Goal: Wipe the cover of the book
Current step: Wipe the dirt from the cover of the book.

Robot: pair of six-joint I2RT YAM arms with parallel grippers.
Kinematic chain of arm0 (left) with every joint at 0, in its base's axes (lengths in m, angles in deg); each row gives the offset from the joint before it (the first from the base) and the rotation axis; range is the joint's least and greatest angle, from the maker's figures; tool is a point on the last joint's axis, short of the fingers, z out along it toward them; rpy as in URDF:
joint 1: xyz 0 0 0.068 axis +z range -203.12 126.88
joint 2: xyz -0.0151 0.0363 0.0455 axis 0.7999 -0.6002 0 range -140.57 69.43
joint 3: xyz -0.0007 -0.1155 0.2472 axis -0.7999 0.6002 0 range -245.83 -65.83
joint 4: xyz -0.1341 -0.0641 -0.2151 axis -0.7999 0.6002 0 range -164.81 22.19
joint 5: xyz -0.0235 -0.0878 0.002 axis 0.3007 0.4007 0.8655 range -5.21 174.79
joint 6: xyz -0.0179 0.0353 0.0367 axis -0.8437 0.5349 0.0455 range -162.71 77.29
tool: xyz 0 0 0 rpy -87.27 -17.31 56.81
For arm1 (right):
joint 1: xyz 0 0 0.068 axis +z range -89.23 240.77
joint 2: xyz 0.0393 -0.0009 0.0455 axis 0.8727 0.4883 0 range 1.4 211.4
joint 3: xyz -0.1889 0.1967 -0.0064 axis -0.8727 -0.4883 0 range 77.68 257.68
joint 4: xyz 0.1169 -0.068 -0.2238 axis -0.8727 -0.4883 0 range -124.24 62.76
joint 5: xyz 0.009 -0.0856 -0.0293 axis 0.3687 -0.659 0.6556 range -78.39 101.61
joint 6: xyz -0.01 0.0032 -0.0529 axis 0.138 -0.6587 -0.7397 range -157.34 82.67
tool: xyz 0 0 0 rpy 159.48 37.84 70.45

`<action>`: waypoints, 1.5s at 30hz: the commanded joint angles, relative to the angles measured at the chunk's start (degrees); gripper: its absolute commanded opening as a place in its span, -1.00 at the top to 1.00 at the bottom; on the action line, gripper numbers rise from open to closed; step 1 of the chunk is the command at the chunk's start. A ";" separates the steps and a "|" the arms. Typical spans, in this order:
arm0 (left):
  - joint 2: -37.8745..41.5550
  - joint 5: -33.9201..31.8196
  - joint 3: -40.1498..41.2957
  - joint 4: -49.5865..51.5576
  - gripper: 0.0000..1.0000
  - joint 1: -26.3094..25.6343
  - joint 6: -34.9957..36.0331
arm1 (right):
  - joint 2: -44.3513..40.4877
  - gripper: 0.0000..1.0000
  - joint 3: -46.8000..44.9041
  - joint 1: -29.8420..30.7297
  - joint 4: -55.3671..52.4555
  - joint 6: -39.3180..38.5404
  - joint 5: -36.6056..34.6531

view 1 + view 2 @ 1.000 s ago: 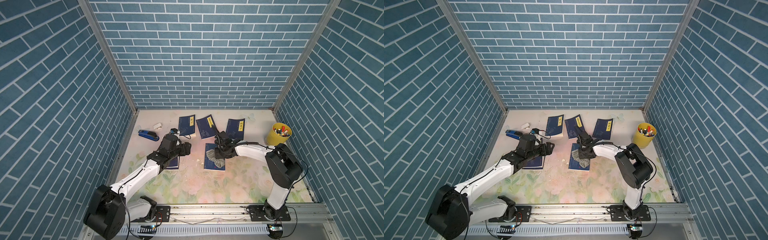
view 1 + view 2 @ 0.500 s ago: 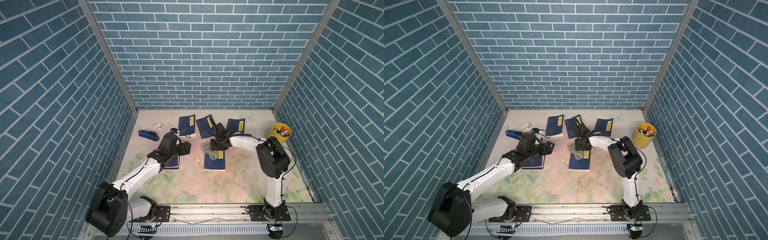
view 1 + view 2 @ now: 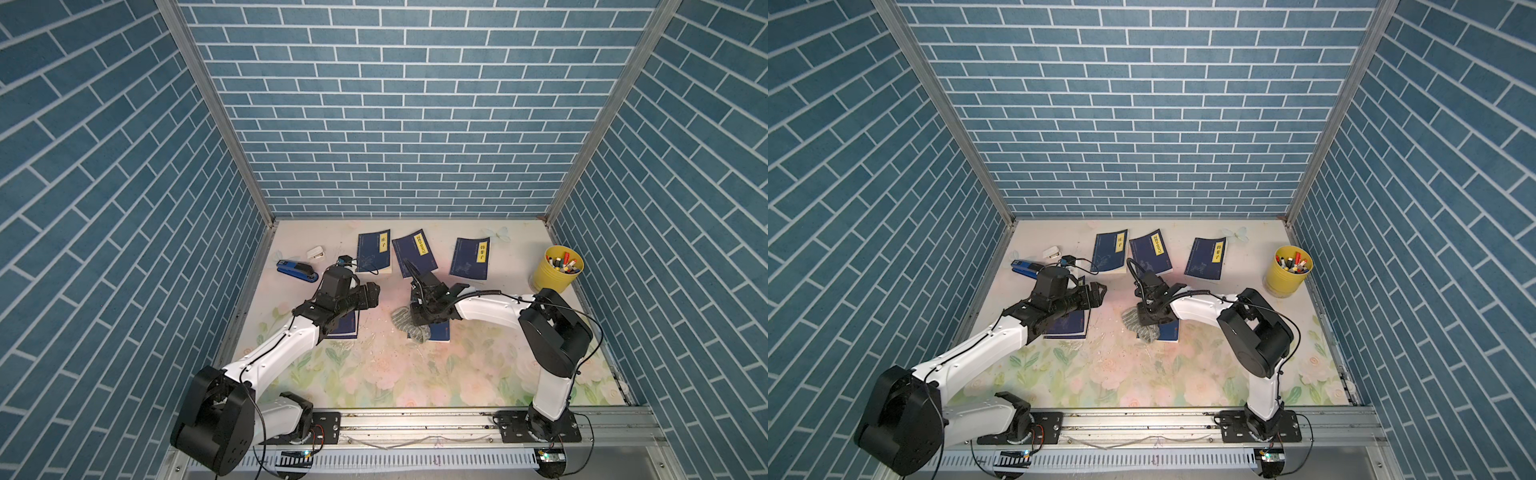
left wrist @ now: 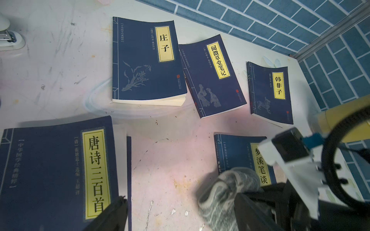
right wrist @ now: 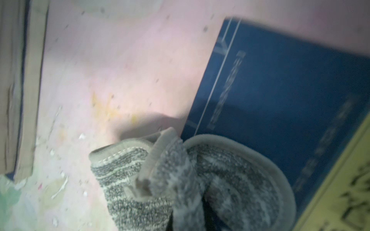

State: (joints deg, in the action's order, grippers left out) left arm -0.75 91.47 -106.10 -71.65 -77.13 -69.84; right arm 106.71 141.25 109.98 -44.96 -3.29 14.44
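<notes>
A yellow cup (image 3: 546, 282) stands by the side wall and holds a bunch of coloured pens (image 3: 563, 264). Both top views look down into it, whereas the left wrist view catches only its yellow side and none of the contents. The book (image 3: 439, 332) lies flat on the table (image 3: 374, 374), well apart from the cup and toward the middle. The right gripper (image 3: 422, 318) pinches a bunched grey cloth (image 3: 403, 322), which rests on the book's edge farthest from the cup and spills onto the table. The right wrist view, though blurred, shows the cloth's hem lying over the blue cover, a contact that is small in the top views. Farther still from the cup, the left gripper (image 3: 1098, 293) hangs with its fingers spread and empty. Its arm crosses a second book (image 4: 50, 170), whose yellow title label is legible only in the left wrist view.
</notes>
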 commanded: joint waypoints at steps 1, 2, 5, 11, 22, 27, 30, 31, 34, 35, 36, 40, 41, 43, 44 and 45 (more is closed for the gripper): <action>0.30 -0.09 -1.26 0.11 -0.77 0.56 0.91 | 4.76 1.00 -3.07 -1.83 -8.59 3.35 -0.86; 0.14 0.04 -1.15 0.05 -0.77 0.72 0.89 | 5.81 1.00 -1.20 -2.86 -9.03 1.99 -0.81; 0.00 0.24 -1.21 0.09 -0.77 0.80 0.94 | 9.10 1.00 5.24 -5.38 -10.95 -0.80 -1.00; 0.95 -0.46 -1.21 0.45 -0.77 0.97 0.70 | 10.18 1.00 8.89 -4.82 -12.63 -1.21 -0.53; -1.17 -0.15 -2.09 -0.92 -0.77 1.07 0.10 | 0.72 1.00 -8.68 3.34 -9.74 6.90 -2.33; -1.01 -0.05 -1.53 -0.97 -0.77 1.07 -0.34 | 0.80 1.00 -8.50 -0.21 -7.50 5.70 -2.55; 0.02 -0.26 -0.45 -1.31 -0.77 1.00 -0.64 | 3.44 1.00 -3.79 -4.40 -7.00 2.11 -0.90; 0.22 -0.29 -0.19 -1.31 -0.77 1.07 -0.68 | 5.19 1.00 -1.23 -5.92 -7.46 0.69 -0.37; 0.59 -0.09 0.32 -1.27 -0.77 1.07 -0.84 | 11.00 1.00 7.30 -9.49 -9.48 -2.78 1.17; 0.78 0.00 0.45 -1.14 -0.77 1.06 -0.98 | 12.94 1.00 10.20 -10.37 -10.59 -3.73 1.25; 1.01 -0.06 0.62 -1.07 -0.77 1.05 -1.04 | 14.39 1.00 12.74 -10.87 -11.80 -4.46 1.26; 2.22 -0.38 1.18 -0.83 -0.77 1.07 -1.06 | 16.22 1.00 16.29 -10.99 -13.81 -5.33 1.97; 2.40 -0.71 1.16 -0.62 -0.77 1.05 -0.96 | 15.48 1.00 15.01 -10.69 -13.49 -4.99 1.98; 2.36 -1.19 0.99 -0.23 -0.78 1.05 -0.77 | 13.16 1.00 11.22 -9.42 -13.25 -4.32 1.47; 2.33 -1.36 0.90 -0.08 -0.78 1.05 -0.66 | 11.48 1.00 8.56 -8.30 -13.10 -3.73 0.74; 2.26 -1.47 0.83 -0.18 -0.77 1.07 -0.65 | 9.94 1.00 6.07 -7.17 -12.90 -2.99 0.25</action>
State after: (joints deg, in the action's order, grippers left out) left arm 0.94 91.03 -105.58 -72.06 -76.43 -70.59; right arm 116.62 154.91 99.82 -47.10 -6.31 16.56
